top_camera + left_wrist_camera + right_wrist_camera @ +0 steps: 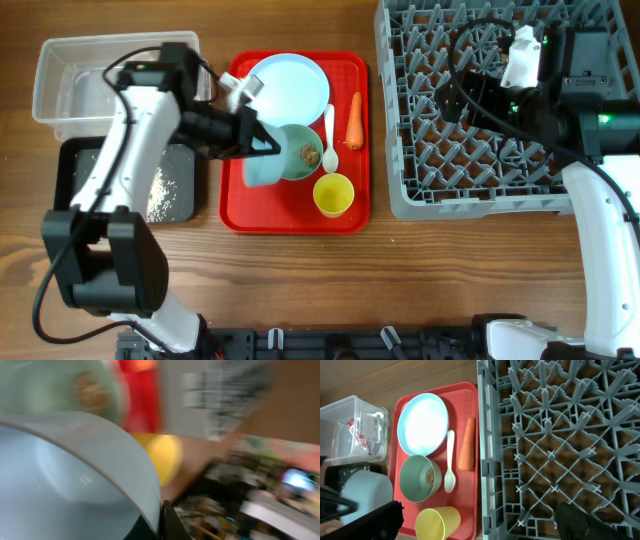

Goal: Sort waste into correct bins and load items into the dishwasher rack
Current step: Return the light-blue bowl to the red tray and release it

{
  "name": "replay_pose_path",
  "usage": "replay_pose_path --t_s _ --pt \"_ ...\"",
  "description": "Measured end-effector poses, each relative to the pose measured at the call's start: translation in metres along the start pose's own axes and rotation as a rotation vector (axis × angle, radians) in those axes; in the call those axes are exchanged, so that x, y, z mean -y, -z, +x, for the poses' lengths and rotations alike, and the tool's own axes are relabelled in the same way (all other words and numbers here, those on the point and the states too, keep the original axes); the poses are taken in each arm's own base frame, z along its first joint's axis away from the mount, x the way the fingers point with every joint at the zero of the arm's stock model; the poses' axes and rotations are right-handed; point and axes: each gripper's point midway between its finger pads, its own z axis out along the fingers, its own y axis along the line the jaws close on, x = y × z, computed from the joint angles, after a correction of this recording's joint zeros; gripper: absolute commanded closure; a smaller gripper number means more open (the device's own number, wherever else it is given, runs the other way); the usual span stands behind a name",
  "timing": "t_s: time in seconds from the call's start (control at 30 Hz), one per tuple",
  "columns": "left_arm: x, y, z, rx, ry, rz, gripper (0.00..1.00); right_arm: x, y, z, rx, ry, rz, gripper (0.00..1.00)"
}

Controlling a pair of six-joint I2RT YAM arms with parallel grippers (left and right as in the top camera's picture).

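My left gripper [262,143] is shut on the rim of the pale blue bowl [256,172], holding it tilted over the left side of the red tray [345,218]. The left wrist view is blurred; the bowl [65,485] fills its left half, with the rim pinched between the fingers [169,522]. On the tray lie the pale blue plate [288,85], a mint-green bowl [292,160] with a brown food scrap [308,153] in it, the white spoon [330,130], the orange carrot [354,120] and the yellow cup [333,194]. Over the dishwasher rack [420,195] my right gripper [480,525] is open and holds nothing.
A clear tub [60,95] stands at the far left, with a red-and-white wrapper [356,427] inside. In front of it a black tub [180,160] holds loose rice grains [157,192]. The rack's upright pegs [550,455] fill the right side.
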Motion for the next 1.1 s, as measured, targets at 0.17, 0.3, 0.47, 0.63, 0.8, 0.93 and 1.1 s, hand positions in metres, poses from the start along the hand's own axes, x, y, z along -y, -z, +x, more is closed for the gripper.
replay_pose_path --t_s 0.17,0.3,0.47,0.63,0.8,0.93,1.1 --pt "-0.008 -0.001 0.019 0.002 0.042 -0.385 0.96 0.000 0.000 0.001 -0.005 -0.002 0.001 0.00" --pt "0.000 -0.013 0.035 -0.001 0.012 -0.579 0.96 0.000 0.000 0.001 -0.005 -0.002 0.001 0.00" --pt "-0.016 -0.036 0.051 -0.020 0.036 -0.681 0.96 0.000 0.000 0.002 -0.007 -0.002 0.002 0.00" --pt "-0.042 -0.058 0.052 0.013 0.053 -0.711 0.96 0.000 0.000 0.000 -0.001 0.000 0.000 0.00" --pt "-0.051 -0.069 0.049 0.045 0.065 -0.701 0.96 0.000 0.000 -0.001 0.002 0.001 -0.001 0.00" --pt "-0.052 -0.069 0.051 0.042 0.077 -0.703 0.95 0.000 0.000 0.000 0.002 0.001 0.000 0.00" --pt "-0.053 -0.069 0.054 0.034 0.089 -0.708 0.85 0.000 0.000 -0.001 0.002 0.001 -0.001 0.00"
